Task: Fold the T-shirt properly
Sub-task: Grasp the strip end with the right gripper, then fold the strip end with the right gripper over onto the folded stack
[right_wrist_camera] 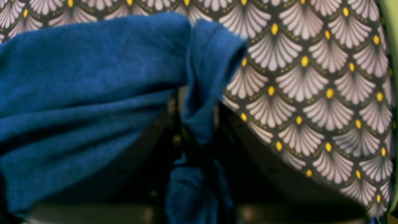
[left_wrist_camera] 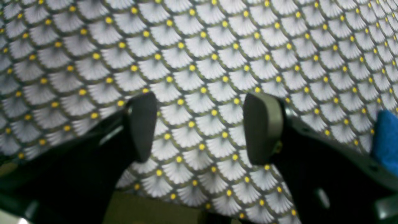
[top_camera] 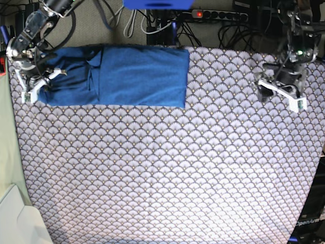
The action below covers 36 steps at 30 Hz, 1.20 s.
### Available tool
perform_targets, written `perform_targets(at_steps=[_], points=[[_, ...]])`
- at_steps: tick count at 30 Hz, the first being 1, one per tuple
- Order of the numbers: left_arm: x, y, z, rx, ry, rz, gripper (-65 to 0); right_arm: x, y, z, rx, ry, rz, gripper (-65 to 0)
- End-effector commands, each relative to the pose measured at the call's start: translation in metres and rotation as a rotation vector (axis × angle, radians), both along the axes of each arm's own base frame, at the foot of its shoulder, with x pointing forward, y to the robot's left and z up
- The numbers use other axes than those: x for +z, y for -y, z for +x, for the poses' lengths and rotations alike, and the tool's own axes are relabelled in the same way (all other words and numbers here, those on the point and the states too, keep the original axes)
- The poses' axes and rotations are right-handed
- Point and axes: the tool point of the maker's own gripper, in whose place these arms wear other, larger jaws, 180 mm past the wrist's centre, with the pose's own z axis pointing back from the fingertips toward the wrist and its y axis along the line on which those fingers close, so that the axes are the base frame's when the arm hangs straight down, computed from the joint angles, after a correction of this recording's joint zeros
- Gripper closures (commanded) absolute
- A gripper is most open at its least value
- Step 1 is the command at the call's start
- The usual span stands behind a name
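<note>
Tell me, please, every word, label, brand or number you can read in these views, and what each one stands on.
"OpenArm": small pale lettering on the dark robot base at the bottom right corner of the base view; the last letters are too faint to be sure of.
T-shirt: plain blue, no print or label in view.
Table cover: scallop pattern only, no text.
Power strip: any markings are too small to read.

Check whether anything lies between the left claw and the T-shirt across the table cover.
Nothing visible does. The left claw hangs open over bare table cover, and only patterned cloth lies between it and the T-shirt. The right claw is already shut on the shirt's far end.
</note>
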Motion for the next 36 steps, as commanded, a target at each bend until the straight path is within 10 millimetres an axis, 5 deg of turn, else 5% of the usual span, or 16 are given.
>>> perform_targets(at_steps=[1,7,16,24,36], points=[[0.011,-0.004,0.006,-0.003,0.038,0.021,-42.6,-0.018,0.008,-0.030,-0.012,-0.169,-0.040,0.0],[0.018,-0.014,0.006,0.022,0.057,0.032,-42.6,0.005,0.008,-0.022,-0.014,-0.113,-0.086,-0.2],[0.032,-0.043,0.004,0.098,0.089,0.059,-42.6,0.053,-0.026,-0.010,0.043,0.002,-0.161,-0.2],[0.033,-0.049,0.002,0.104,0.086,0.077,-42.6,0.068,-0.101,0.015,0.295,0.051,-0.151,-0.2],[0.055,-0.096,-0.013,0.160,0.109,0.165,-42.6,0.074,-0.238,0.026,0.669,0.123,-0.026,-0.2]])
